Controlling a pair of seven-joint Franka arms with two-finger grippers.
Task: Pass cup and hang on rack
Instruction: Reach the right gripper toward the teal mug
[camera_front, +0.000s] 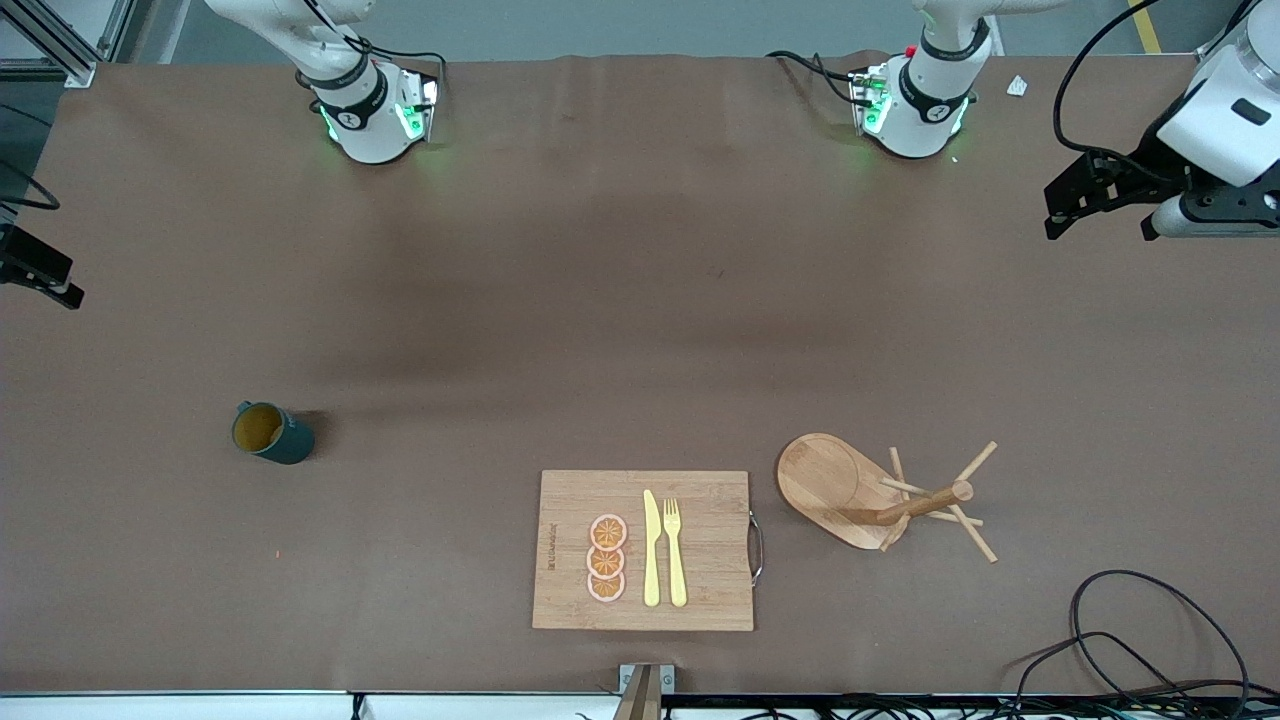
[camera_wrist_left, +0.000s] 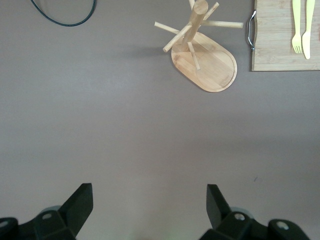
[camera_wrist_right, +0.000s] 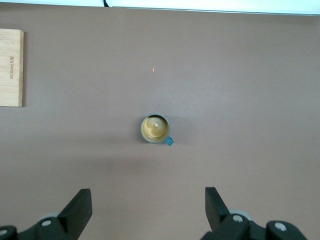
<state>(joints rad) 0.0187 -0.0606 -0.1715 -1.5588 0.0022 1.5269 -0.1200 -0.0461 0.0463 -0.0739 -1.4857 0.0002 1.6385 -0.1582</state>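
Note:
The dark teal cup (camera_front: 272, 432) with a yellow inside stands upright on the brown table toward the right arm's end; it also shows in the right wrist view (camera_wrist_right: 155, 128). The wooden rack (camera_front: 880, 495) stands toward the left arm's end, beside the cutting board; it also shows in the left wrist view (camera_wrist_left: 200, 55). My right gripper (camera_front: 45, 272) hangs high over the table edge at its own end, open and empty (camera_wrist_right: 148, 207). My left gripper (camera_front: 1075, 200) hangs high over its end of the table, open and empty (camera_wrist_left: 150, 205).
A wooden cutting board (camera_front: 710, 590) with a metal handle lies between cup and rack, nearer to the front camera. On it are three orange slices (camera_front: 606, 558), a yellow knife (camera_front: 651, 548) and a yellow fork (camera_front: 675, 550). Black cables (camera_front: 1130, 640) lie at the corner near the rack.

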